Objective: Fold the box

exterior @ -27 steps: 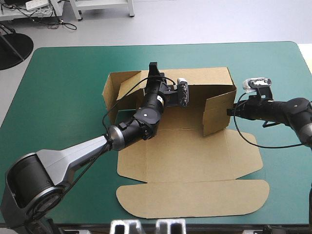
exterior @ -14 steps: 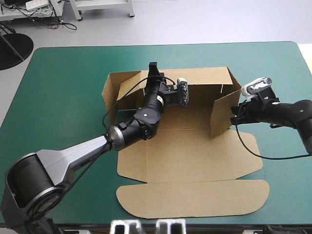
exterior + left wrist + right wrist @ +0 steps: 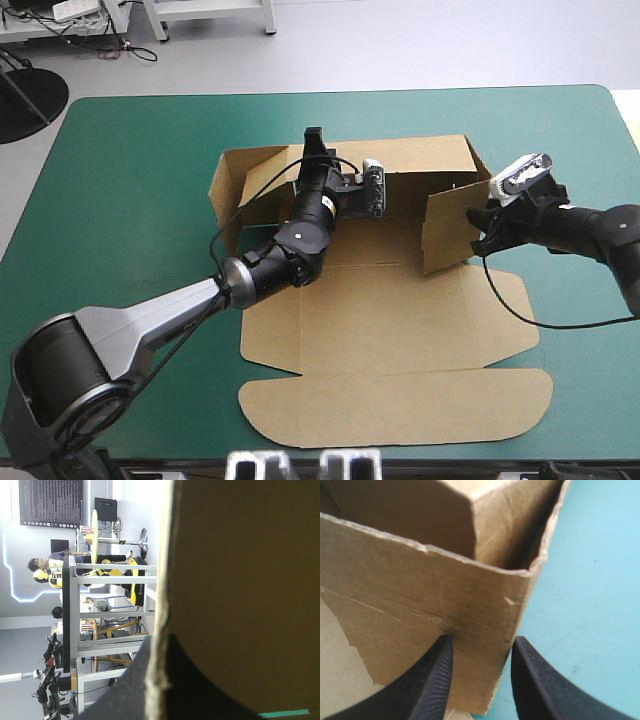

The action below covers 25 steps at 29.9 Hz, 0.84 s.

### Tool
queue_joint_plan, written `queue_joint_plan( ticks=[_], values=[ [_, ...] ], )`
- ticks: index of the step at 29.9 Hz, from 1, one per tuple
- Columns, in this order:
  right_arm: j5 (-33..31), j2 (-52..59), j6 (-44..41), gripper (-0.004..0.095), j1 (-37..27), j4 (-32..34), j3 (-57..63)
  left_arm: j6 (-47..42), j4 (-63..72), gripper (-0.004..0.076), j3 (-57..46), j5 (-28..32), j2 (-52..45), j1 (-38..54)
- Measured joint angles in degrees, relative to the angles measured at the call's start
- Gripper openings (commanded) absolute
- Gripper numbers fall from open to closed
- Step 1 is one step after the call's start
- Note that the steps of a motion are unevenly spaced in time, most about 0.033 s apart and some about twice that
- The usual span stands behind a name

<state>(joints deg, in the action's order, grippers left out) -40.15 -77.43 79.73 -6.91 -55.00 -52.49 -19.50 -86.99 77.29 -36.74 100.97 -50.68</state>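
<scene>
The brown box [image 3: 390, 320] lies open on the teal-green cover, its back wall [image 3: 425, 157] and left wall [image 3: 226, 190] raised and the lid flat toward the near edge. My left gripper [image 3: 315, 141] sits on the back wall's top edge. In the left wrist view this gripper [image 3: 159, 645] is shut on the box, one black finger on each side of the board edge. The right side wall [image 3: 448, 232] stands upright. My right gripper [image 3: 477, 228] is against its outer face. In the right wrist view that gripper [image 3: 482, 641] is open, fingers apart on the wall's face [image 3: 420, 610] near its corner.
The teal-green cover [image 3: 120, 180] is bare to the left of the box and along the far edge. The box's flat front flap [image 3: 400, 405] reaches close to the table's near edge. The right arm's forearm lies over the table's right side.
The right side wall swung outward a little, then back inward. My right gripper moved with it and its wrist tipped up. The left arm has held still.
</scene>
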Motion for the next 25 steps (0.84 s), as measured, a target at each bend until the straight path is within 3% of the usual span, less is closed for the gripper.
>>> queue_joint_plan(
  ticks=[9,15,18,22,25],
  values=[
    [-3.0,-3.5,1.8,0.0362,0.0,-3.7,0.0,0.0,0.0,-0.0009,0.0,0.9,0.1,0.0],
    [-2.7,-7.3,8.9,0.0348,0.0,-12.2,0.0,-0.5,-0.1,-0.0009,0.0,1.1,0.3,0.0],
    [-1.8,-8.6,13.0,0.024,0.0,-17.3,0.0,-0.9,-0.5,-0.0009,0.0,1.1,0.3,0.0],
    [0.1,-9.8,15.2,-0.0024,0.0,-21.8,0.0,-1.3,-1.7,-0.0009,0.0,1.1,0.3,0.0],
    [1.0,-10.0,15.8,-0.0011,-0.1,-22.8,0.0,-1.3,-2.0,-0.0009,0.0,1.1,0.3,0.0]
  ],
)
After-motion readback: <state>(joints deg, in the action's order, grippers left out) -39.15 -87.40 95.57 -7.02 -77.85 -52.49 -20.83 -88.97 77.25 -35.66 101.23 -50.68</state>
